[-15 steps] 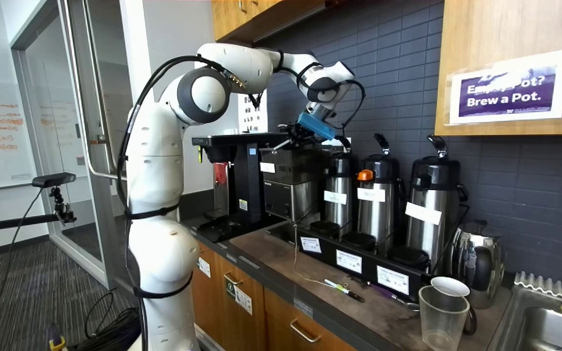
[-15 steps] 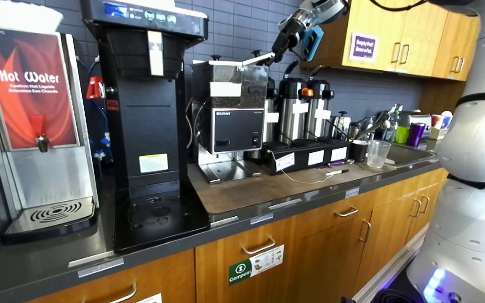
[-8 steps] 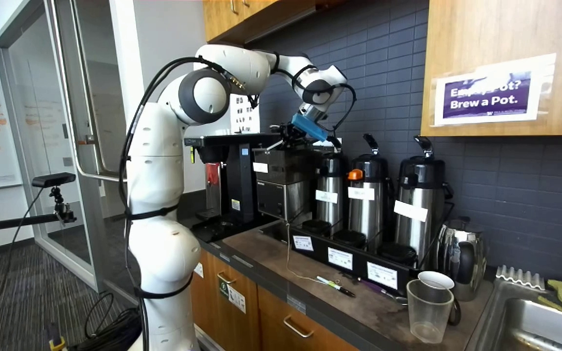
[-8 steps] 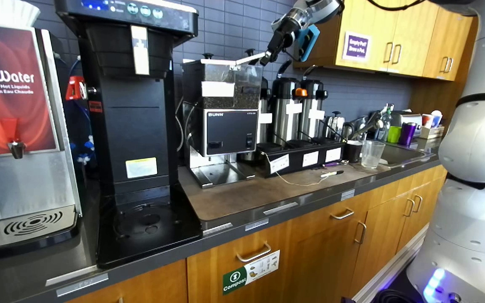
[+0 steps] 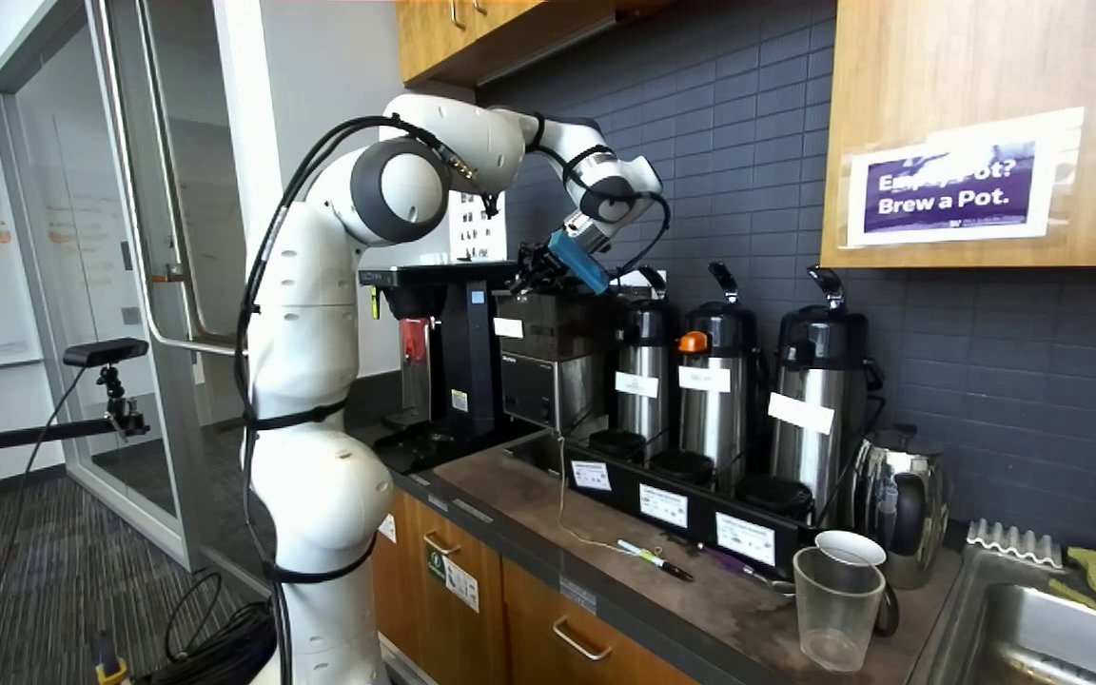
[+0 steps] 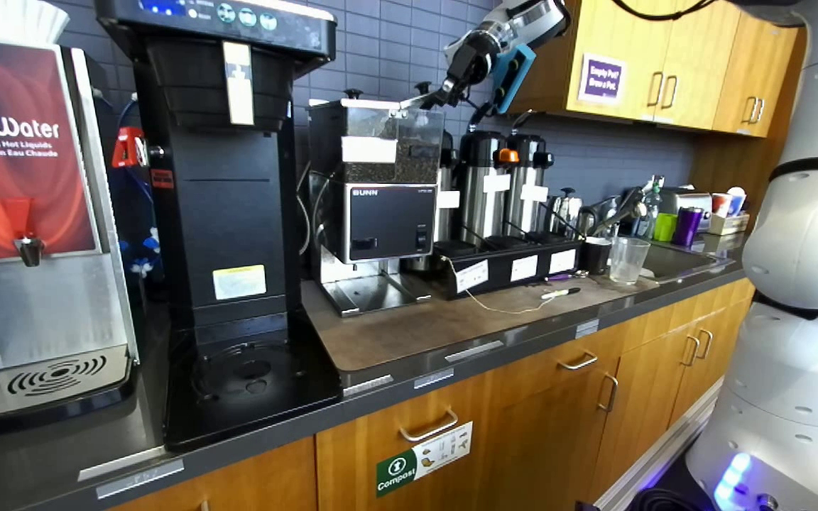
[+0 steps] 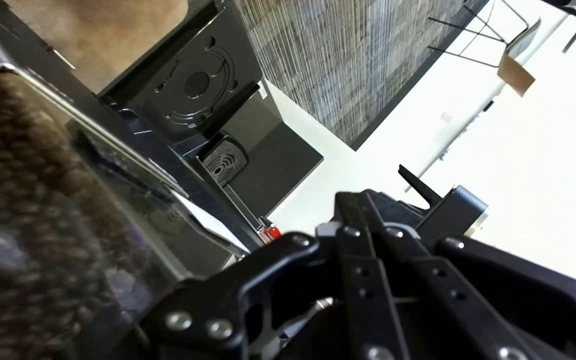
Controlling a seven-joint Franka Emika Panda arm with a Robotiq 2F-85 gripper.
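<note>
The pincer (image 7: 359, 205) is closed, with nothing seen between its jaws, and hangs at the top right of the hopper (image 6: 417, 152) of the coffee grinder (image 6: 393, 221), toward the far side of the bench (image 6: 121, 433). A thin slanting lid edge (image 6: 414, 103) rises beside it; contact cannot be told. Beans (image 7: 28, 210) lie inside the hopper. A tall black brewer (image 6: 231, 213) stands left, steel airpots (image 6: 482, 206) right, a clear cup (image 6: 628, 261) farther right.
</note>
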